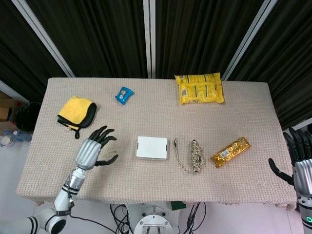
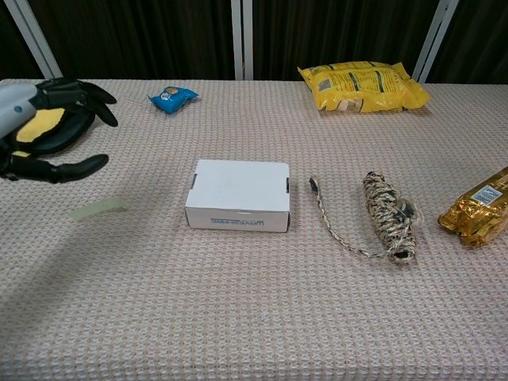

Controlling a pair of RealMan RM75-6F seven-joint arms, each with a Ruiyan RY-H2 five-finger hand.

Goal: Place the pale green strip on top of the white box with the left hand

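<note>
Left hand (image 2: 36,131) hovering empty, fingers spread apart, above and just far-left of the pale green strip (image 2: 97,209); no contact showing. Strip lying flat on the woven tablecloth (image 2: 254,317), left of the white box (image 2: 238,194) and apart from it.

Judgement on the reach: the strip looks thin and flush to the cloth, so a pinch at one end or along a long edge should serve better than a broad grab. Coming down slowly is likely wise, since the weave may snag fingertips.

Strip is a small, slim, translucent-looking pale green bar, slightly angled. In the head view it shows between the thumb and fingers.

Right hand (image 1: 300,163) hanging off the right table edge, released, holding nothing.
</note>
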